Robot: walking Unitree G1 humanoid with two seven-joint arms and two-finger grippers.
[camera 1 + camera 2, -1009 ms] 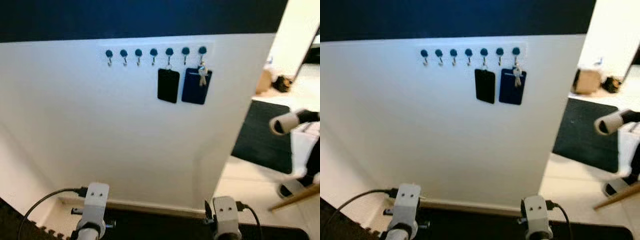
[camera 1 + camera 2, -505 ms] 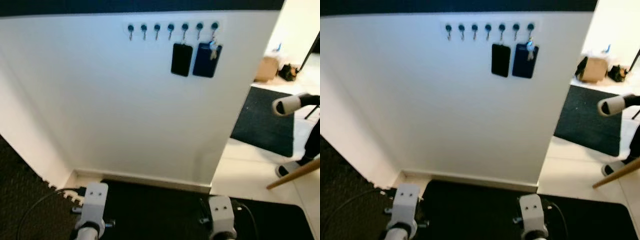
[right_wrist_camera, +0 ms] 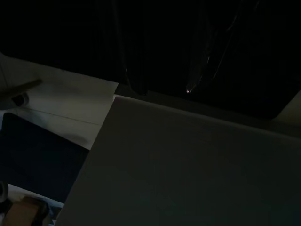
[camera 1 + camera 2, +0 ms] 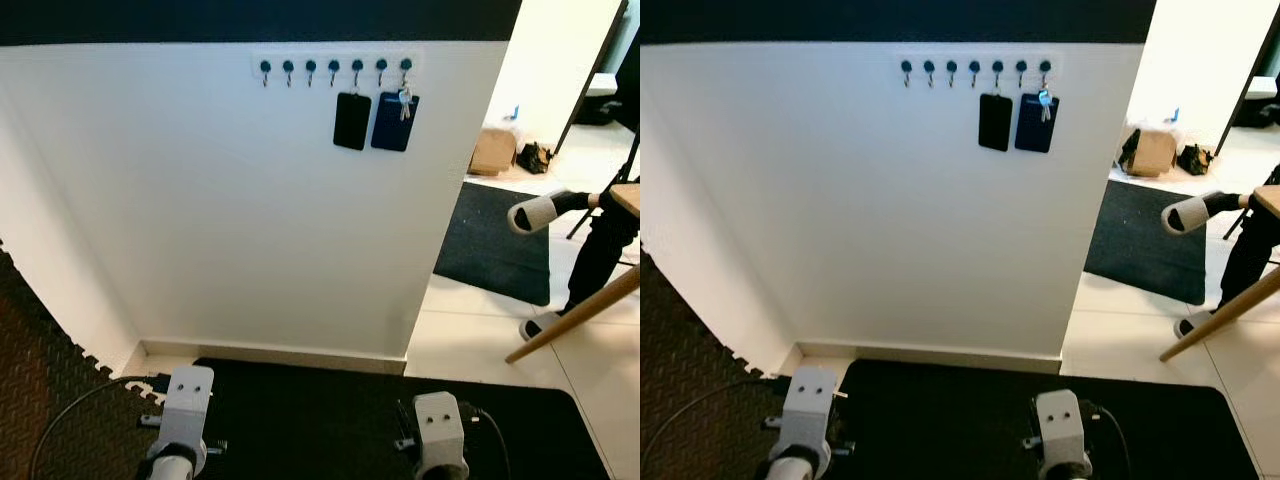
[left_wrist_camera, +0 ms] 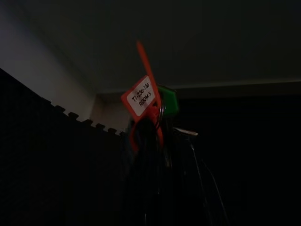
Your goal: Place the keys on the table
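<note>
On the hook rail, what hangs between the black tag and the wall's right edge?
In the left eye view, a dark blue tag with a small bunch of keys over it hangs there, beside the black tag.

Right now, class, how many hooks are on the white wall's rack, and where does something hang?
7 hooks run in a row. The black tag hangs from the fifth from the left; the blue tag and a key bunch hang from the seventh.

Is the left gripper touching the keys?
Touching. The left wrist view shows the keys, with an orange tag and a green tag, sitting at the tips of the dark fingers with no gap.
</note>
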